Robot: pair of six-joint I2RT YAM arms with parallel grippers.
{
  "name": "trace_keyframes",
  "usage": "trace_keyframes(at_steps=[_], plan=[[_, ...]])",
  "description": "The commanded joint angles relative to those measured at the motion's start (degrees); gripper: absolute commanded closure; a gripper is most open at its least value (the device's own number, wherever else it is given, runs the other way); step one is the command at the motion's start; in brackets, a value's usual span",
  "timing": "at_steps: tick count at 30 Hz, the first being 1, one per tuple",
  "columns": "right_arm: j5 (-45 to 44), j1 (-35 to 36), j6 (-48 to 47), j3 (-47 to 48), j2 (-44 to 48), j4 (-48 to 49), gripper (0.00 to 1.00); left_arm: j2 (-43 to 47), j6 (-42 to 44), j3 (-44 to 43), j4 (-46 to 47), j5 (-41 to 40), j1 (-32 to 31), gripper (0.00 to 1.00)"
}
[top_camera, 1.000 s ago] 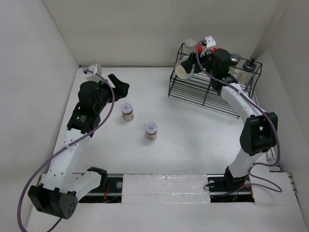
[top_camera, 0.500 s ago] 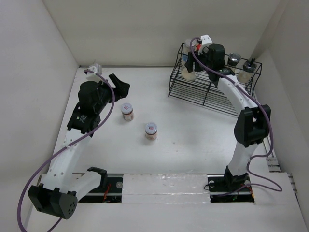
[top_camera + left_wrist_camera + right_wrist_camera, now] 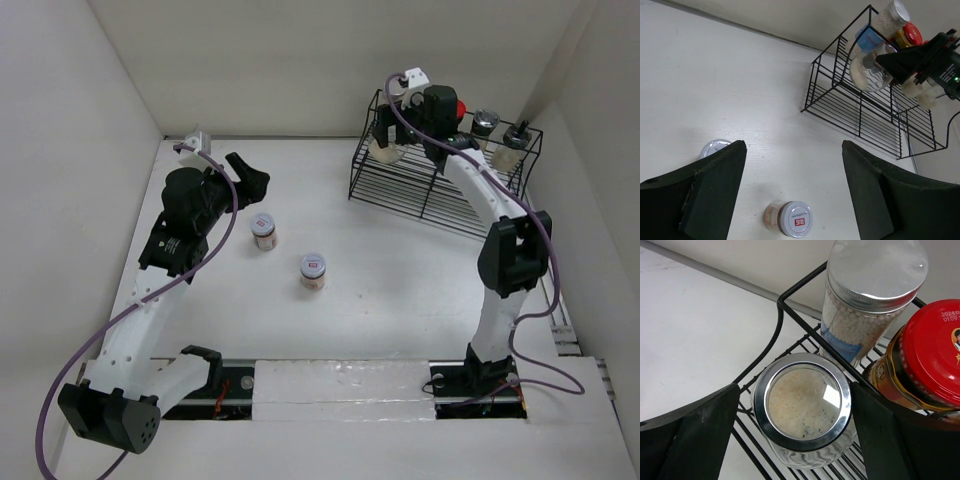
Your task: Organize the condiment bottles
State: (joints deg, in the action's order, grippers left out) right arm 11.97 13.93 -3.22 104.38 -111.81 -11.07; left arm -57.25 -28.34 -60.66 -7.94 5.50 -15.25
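Observation:
My right gripper (image 3: 384, 132) is over the front left corner of the black wire rack (image 3: 420, 190). Its jaws stand open round a glass-lidded jar of pale grains (image 3: 802, 405), the right finger touching and the left a little apart (image 3: 794, 390). The jar rests on the rack wires. Behind it stand a silver-lidded, blue-labelled jar (image 3: 870, 285) and a red-capped jar of dark sauce (image 3: 935, 355). Two white-lidded jars (image 3: 263, 230) (image 3: 313, 270) stand on the table. My left gripper (image 3: 252, 176) hovers open and empty above them (image 3: 793, 150); one jar (image 3: 795, 219) lies between its fingers below.
Two more silver-lidded jars (image 3: 485, 122) (image 3: 515, 140) stand at the rack's right end. White walls close in the table on the left, back and right. The rack's rim wire (image 3: 790, 310) runs close by my right fingers.
My right gripper set the tilted glass-lidded jar upright at the rack's front left and loosened its hold. The left arm has not moved.

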Motion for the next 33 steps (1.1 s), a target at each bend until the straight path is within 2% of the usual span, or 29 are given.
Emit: trace_keyframes(at_steps=[1,5,8,9,10,12,13,15,16,17,19,20,24,29,33], plan=[[-1.5,0.6,-1.5,1.9,4.8,3.1,0.03,0.4,0.8,-1.0,2.5,-0.1,0.3,0.25],[-4.4,2.2,-2.0,-6.2,11.5,7.3,0.0,0.4,0.8,-1.0,2.5,-0.1,0.3,0.22],[-3.6,6.3,-1.4,-13.6,17.7,10.5,0.12,0.4,0.8,-1.6,1.8,-1.7,0.3,0.21],[-3.1,7.8,-0.4,-18.8,19.9,13.3,0.35,0.4,0.8,-1.6,1.8,-2.2,0.3,0.21],[-1.3,9.4,0.3,-21.6,20.6,15.3,0.54,0.4,0.8,-1.6,1.8,-2.9,0.3,0.21],[1.6,15.1,0.9,-27.3,20.6,21.4,0.74,0.9,0.2,-1.6,1.8,-4.3,0.3,0.21],[4.4,16.9,0.9,-28.0,19.4,22.8,0.74,0.9,-0.8,-1.6,0.1,-7.3,0.3,0.21],[7.7,21.8,-0.4,-26.9,16.4,23.6,0.63,0.9,-3.9,-2.2,-2.2,-12.2,0.3,0.21],[9.8,23.1,-1.0,-26.0,12.6,23.6,0.45,0.9,-5.9,-3.5,-3.6,-15.3,0.3,0.23],[14.4,24.1,-1.0,-25.0,10.8,23.6,0.34,0.9,-7.2,-4.0,-5.0,-20.1,0.3,0.23],[15.1,27.2,-1.0,-22.7,6.3,23.6,0.11,2.2,-9.0,-4.6,-6.8,-22.8,0.3,0.23],[13.2,29.0,-1.0,-22.0,4.9,23.6,0.07,2.2,-9.0,-4.6,-6.8,-23.5,0.3,0.23],[11.4,31.1,-1.7,-17.4,-1.7,21.4,0.0,3.6,-9.5,-4.1,-6.8,-24.7,0.3,0.21],[10.3,32.6,-2.2,-13.0,-7.4,19.5,0.0,3.6,-9.0,-4.1,-6.8,-22.0,0.3,0.21],[8.3,33.6,-2.2,-3.9,-15.0,16.2,0.0,3.1,-8.4,-4.1,-5.8,-20.8,0.3,0.21]])
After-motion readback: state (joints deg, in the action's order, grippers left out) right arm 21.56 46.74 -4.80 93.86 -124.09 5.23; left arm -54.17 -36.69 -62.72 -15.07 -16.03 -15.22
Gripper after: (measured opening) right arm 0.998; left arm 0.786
